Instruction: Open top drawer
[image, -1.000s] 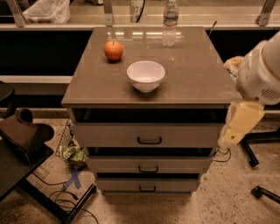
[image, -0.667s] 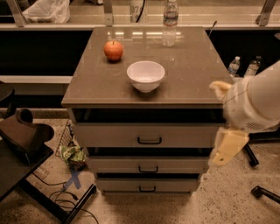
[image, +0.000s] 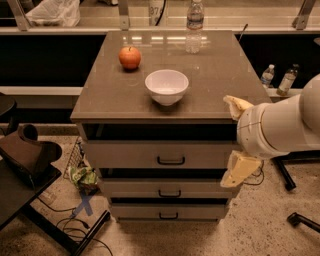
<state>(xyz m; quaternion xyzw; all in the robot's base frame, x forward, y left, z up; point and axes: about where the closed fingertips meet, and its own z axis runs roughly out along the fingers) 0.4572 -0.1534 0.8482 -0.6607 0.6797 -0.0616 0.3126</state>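
The top drawer (image: 130, 154) is the tallest of three grey-beige fronts in the cabinet, with a small black bar handle (image: 171, 160) at its centre. Its front sits flush with the two drawers below, under a dark gap beneath the tabletop. My gripper (image: 236, 138) hangs at the cabinet's right front corner, level with the top drawer and to the right of its handle. It is open: one yellowish finger (image: 236, 106) is by the tabletop edge and the other (image: 240, 170) is lower, with nothing between them.
On the brown tabletop (image: 105, 100) stand a white bowl (image: 167, 86), a red apple (image: 129, 57) and a water bottle (image: 194, 25). A dark chair (image: 25, 155) and cables lie at the left. Bottles (image: 280, 79) and chair legs (image: 300, 220) are at the right.
My arm and gripper have swung left and slightly down, from beside the cabinet to its right front corner. The drawers and tabletop items have not moved.
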